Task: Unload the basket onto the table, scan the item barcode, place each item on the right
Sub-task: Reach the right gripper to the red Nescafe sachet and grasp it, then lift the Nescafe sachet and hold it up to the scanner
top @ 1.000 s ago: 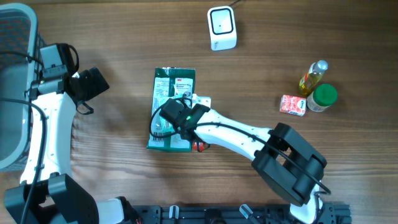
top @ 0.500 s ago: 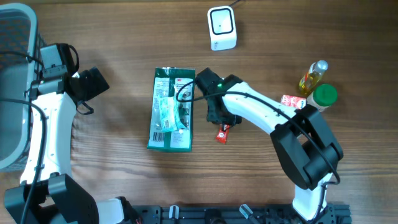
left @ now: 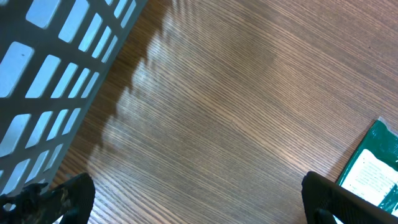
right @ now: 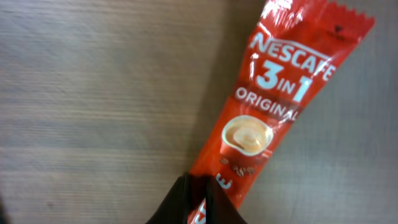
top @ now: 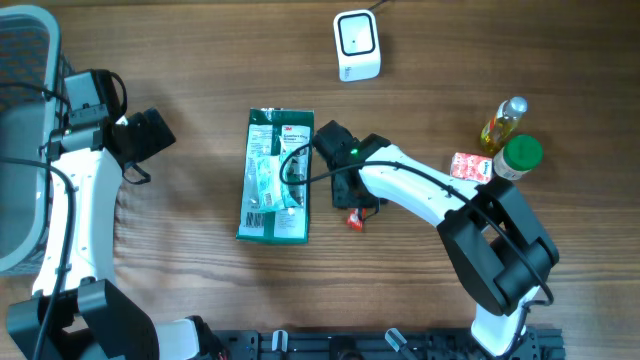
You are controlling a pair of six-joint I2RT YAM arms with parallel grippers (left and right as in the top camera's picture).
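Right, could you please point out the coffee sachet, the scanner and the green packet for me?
coffee sachet (right: 261, 134), right wrist view, on the printed cup at its middle.
scanner (top: 357, 40), overhead view, on its top face.
green packet (top: 265, 185), overhead view, on its front, near the middle.

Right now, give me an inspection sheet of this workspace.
Surface: wooden table, bare wood grain, no spills seen.
Job's things: white scanner at the far edge; red coffee sachet beside the green pack.
Clutter: oil bottle, green-lidded jar and small red box, grouped together.
Grippers: right gripper pinched on the sachet's end; left gripper open, empty.
Cables: black cable loops over the green pack.
Surroundings: grey basket at the table's edge.
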